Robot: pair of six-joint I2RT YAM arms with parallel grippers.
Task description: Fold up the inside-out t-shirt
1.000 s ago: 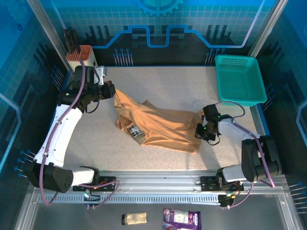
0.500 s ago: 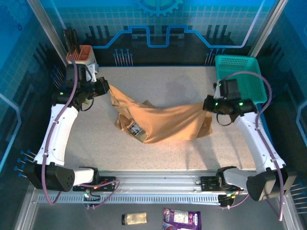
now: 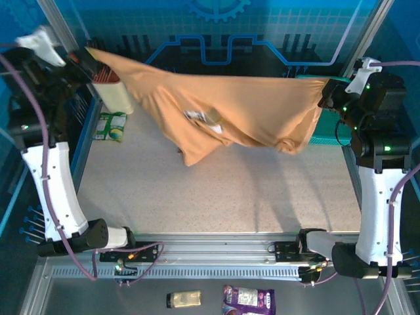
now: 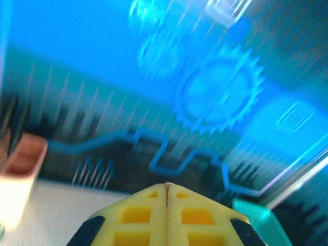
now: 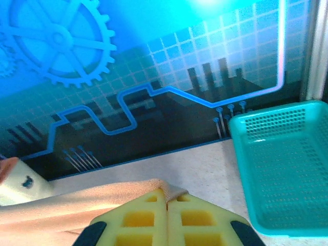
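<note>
The tan short-sleeved cloth t-shirt [image 3: 223, 108] looks soft, matt and creased. Below it, the beige speckled tabletop [image 3: 230, 197] is matt and finely grained. At the tabletop's far right corner, the teal perforated plastic basket [image 5: 287, 169] shows a slight sheen. Ribbed, dull-grey metal rails [image 3: 216, 262] run along the tabletop's near edge.

t-shirt [image 3: 216, 108]: upper frame, above table [image 3: 230, 197], strung from left gripper [image 3: 82, 56] (upper left) to right gripper [image 3: 323, 93]
basket [image 5: 292, 169]: upper right
packet [image 3: 108, 126]: left edge, under t-shirt's left end
</note>
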